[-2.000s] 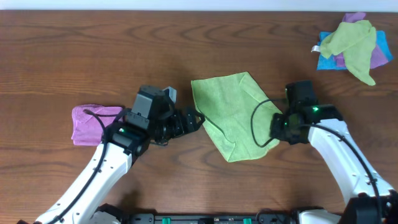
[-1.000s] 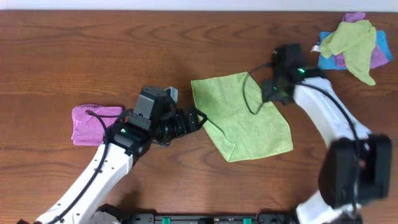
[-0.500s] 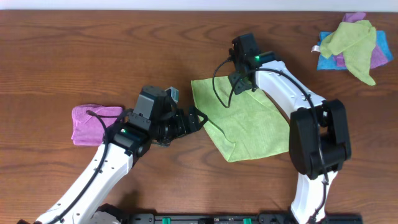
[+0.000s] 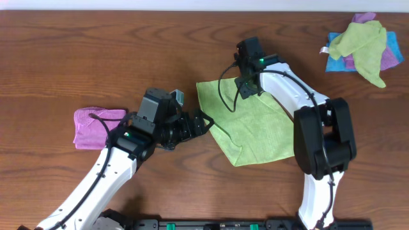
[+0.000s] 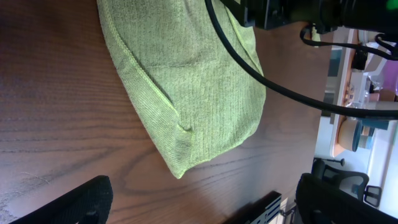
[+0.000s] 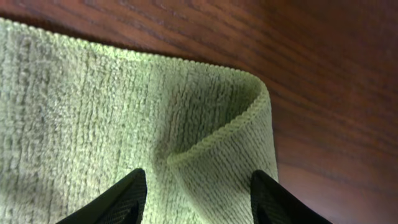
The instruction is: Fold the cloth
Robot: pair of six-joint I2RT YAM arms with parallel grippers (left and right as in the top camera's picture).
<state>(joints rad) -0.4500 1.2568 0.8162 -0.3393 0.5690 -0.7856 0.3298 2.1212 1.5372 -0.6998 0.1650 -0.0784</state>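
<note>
While the soft lime-green square cloth (image 4: 249, 121) lies on the wooden table (image 4: 96, 51), the right gripper (image 6: 196, 186) is spread around its curled corner (image 6: 249, 106); the left gripper (image 4: 206, 121) is spread wide.

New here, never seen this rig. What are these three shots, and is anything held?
Two white robot arms, left arm and right arm, work at a wooden table. The wide shot looks straight down. Each close-up comes from a camera on one wrist; the dark shapes at its bottom edge are that arm's fingers. On it: a lime-green cloth in the middle, a folded pink cloth at left, a pile of cloths far right. The left fingers stand wide open by the green cloth's edge. The right fingers straddle its curled corner, apart. Nothing is held.
</note>
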